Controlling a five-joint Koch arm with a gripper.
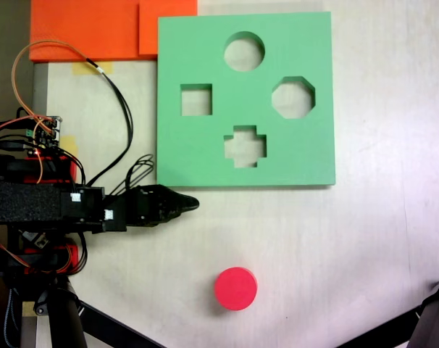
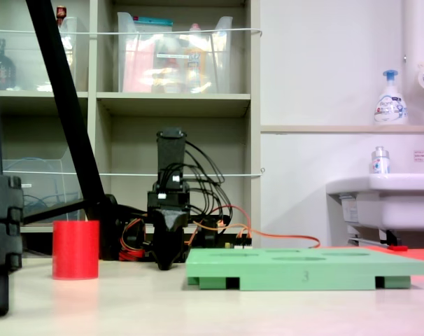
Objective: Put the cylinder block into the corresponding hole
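On the pale bench, towards the bottom of the view from above, stands the short, smooth red cylinder block, upright on its flat end, alone and well apart from everything else. From the side it looks a plain, straight-walled drum with a flat top. I would judge it light and stiff, likely foam or plastic, and not at all fragile. Its wall looks smooth, so it might slip if pinched weakly. The sensible hold, to my eye, is across the round wall about halfway up, one pad on each side, keeping the block upright so its flat bottom meets the opening squarely.

Further back, the black fingers of the small arm hang low over the bench between the block and the square green foam board, just beside the board's near edge and touching nothing. From above they taper to a single dark tip, and from the side they point downward as one wedge, so I cannot tell whether they are parted or closed. They hold nothing that I can see.

Beyond them the board lies flat, with cross, square and octagonal cutouts. The circular cutout, the corresponding hole, sits at its far edge, empty, well apart from the block. An orange sheet lies past the board's corner.
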